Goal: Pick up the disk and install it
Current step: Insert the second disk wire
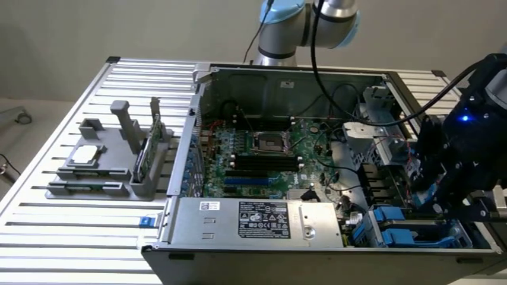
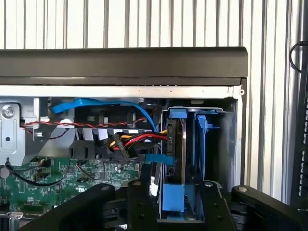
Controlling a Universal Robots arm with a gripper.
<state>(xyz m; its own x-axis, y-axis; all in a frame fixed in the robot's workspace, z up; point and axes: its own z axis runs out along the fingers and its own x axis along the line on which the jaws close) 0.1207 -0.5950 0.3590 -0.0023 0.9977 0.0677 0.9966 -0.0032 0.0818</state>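
1 disk (image 2: 179, 159) stands edge-up in its bay between the 2 spread fingers (image 2: 139, 202) of 1 hand (image 2: 175, 204), ungripped.

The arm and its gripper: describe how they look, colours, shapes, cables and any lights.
The arm is silver-grey metal tubing with rounded joints capped in light blue, and a black cable trails down from it. The gripper is a bulky black block with a small blue light glowing on it. In the wrist view its jaws are matt black linkage bars with round pivot screws.
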